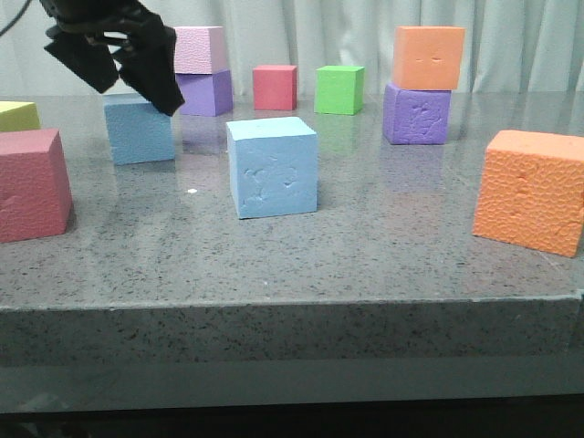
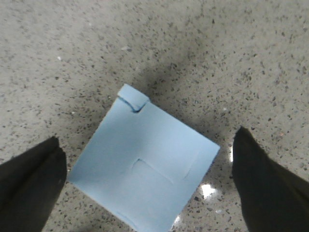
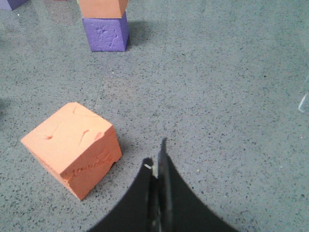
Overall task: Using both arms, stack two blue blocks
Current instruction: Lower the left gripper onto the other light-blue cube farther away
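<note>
— Fingers (image 2: 29,186) of the left gripper (image 1: 119,68) spread wide, upper left in the front view. Why?
— They straddle the far blue block (image 1: 139,130), likely to grasp it.
— And the other block?
— The near blue block (image 1: 272,167) sits mid-frame, apart, untouched.
— Right gripper (image 3: 157,166)?
— Pressed closed on nothing, beside an orange cube (image 3: 72,145).

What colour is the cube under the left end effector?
Light sky blue, clearest in the left wrist view.
</note>
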